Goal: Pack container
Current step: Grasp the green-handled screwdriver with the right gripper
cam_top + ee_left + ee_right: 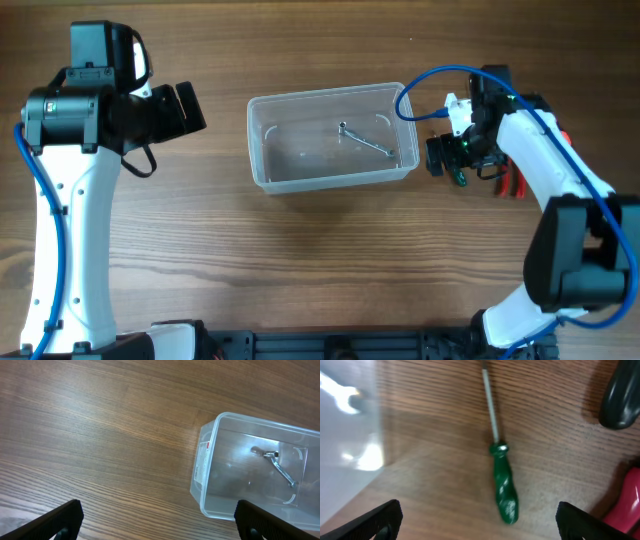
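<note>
the container [300, 155] sits in the middle of the desk [300, 260], with a small wrench [365, 141] inside.
the left tool [160, 525] hangs off to its left, spread wide open. the right tool [480, 527] points down just right of it, spread wide over a green screwdriver [502, 487].

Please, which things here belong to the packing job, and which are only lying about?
Job: container, wrench inside it, green screwdriver under the open right pincer, probably the red handle beside.
Only there: table, blue cable, open left pincer over bare wood.
</note>
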Tool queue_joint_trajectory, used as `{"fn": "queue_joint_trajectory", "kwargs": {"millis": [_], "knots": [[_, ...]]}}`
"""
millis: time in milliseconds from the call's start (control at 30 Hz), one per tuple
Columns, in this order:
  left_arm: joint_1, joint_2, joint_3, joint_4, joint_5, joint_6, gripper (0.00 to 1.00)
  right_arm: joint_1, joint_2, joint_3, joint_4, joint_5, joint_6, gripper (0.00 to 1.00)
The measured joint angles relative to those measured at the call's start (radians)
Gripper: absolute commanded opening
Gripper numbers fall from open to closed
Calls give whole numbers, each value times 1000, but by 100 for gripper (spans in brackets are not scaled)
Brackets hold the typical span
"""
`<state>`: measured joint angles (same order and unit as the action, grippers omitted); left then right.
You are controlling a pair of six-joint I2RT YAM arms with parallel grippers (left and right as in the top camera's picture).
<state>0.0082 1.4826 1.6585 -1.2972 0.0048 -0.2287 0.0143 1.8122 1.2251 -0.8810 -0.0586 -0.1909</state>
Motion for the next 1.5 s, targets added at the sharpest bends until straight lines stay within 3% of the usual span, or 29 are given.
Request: {"fn": "queue_joint_trajectory", "kwargs": {"millis": [333, 467, 900, 1033, 1133, 1500], "knots": [[0, 0, 0, 0, 0, 0, 100, -10, 138, 0, 49, 45, -40, 93], [0, 0, 0, 0, 0, 0, 99, -11, 142, 1, 57, 63, -47, 80], [0, 0, 0, 0, 0, 0, 100, -15, 146, 4, 71, 77, -59, 22], [0, 0, 0, 0, 0, 0, 100, -15, 146, 4, 72, 79, -58, 15], [0, 0, 0, 0, 0, 0, 100, -15, 146, 4, 72, 79, -58, 4], [0, 0, 0, 0, 0, 0, 100, -15, 148, 35, 55, 29, -31, 4]]}}
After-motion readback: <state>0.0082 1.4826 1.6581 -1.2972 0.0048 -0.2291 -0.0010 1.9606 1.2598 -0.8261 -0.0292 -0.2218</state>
